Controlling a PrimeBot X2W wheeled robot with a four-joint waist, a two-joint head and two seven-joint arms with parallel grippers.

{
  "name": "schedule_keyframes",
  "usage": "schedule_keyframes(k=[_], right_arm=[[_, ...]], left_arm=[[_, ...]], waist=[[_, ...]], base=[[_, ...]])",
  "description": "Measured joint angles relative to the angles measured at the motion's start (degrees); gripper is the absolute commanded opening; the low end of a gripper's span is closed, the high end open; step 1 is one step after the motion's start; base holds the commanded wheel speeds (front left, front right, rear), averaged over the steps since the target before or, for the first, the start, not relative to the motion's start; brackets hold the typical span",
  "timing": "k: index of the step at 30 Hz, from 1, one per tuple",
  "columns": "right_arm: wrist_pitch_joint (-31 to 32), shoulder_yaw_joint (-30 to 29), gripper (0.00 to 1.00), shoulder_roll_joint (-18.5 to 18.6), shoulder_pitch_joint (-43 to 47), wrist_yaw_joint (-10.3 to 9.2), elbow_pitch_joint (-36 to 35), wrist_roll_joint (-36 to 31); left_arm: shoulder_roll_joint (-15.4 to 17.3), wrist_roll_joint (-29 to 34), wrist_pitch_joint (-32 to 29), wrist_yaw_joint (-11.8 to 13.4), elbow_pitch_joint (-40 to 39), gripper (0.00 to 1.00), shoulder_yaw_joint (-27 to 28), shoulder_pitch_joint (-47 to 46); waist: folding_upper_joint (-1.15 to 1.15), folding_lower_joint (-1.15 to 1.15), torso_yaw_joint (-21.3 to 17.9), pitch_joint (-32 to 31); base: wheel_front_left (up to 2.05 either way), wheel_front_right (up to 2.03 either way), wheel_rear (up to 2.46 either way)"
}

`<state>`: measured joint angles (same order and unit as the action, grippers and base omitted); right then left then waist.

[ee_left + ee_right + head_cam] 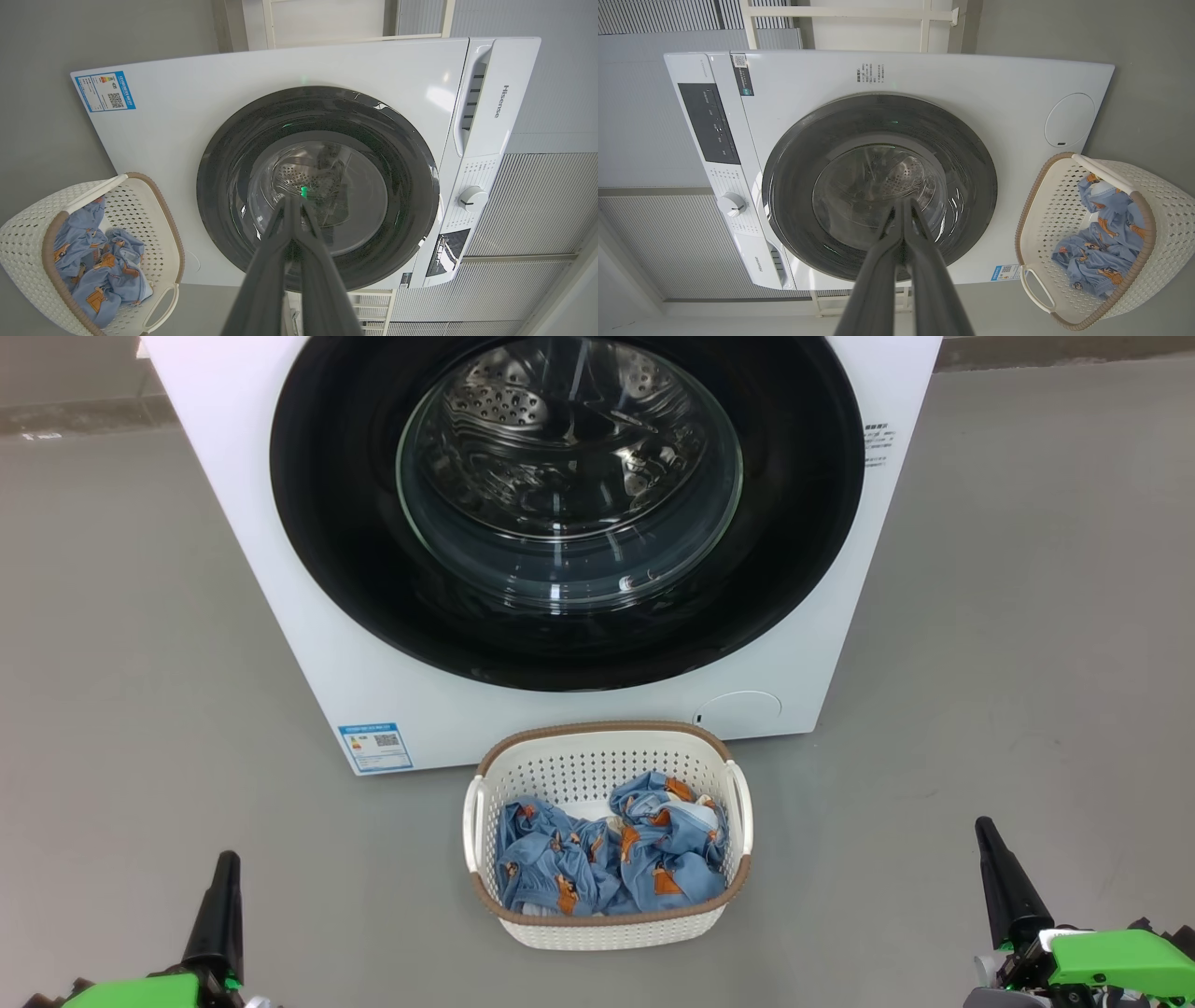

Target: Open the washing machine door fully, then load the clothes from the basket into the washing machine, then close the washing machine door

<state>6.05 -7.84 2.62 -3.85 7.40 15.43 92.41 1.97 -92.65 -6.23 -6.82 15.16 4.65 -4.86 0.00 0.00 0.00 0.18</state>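
Head view first, Kai: where's the washing machine door (327,523)?

Kai: Shut against the washing machine (280,653) at 12 o'clock, drum (523,401) visible through its window (569,560). The basket (597,761) sits on the floor (140,709) just in front, at 6 o'clock from the door, with the clothes (607,859) heaped inside (blue, bear print).

Mo: Grippers?

Kai: Left gripper (227,863) at 8 o'clock, right gripper (985,831) at 4 o'clock, both well apart from the basket. Each has its fingers (275,242) pressed together with nothing between them. In both wrist views they point at the door window.
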Motion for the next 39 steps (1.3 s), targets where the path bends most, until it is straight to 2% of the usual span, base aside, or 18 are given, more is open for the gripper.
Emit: schedule_keyframes(k=[39], right_arm=[[0.00,0.00,0.00,0.00,0.00,0.00,0.00,0.00]], left_arm=[[0.00,0.00,0.00,0.00,0.00,0.00,0.00,0.00]], waist=[[0.00,0.00,0.00,0.00]], base=[[0.00,0.00,0.00]])
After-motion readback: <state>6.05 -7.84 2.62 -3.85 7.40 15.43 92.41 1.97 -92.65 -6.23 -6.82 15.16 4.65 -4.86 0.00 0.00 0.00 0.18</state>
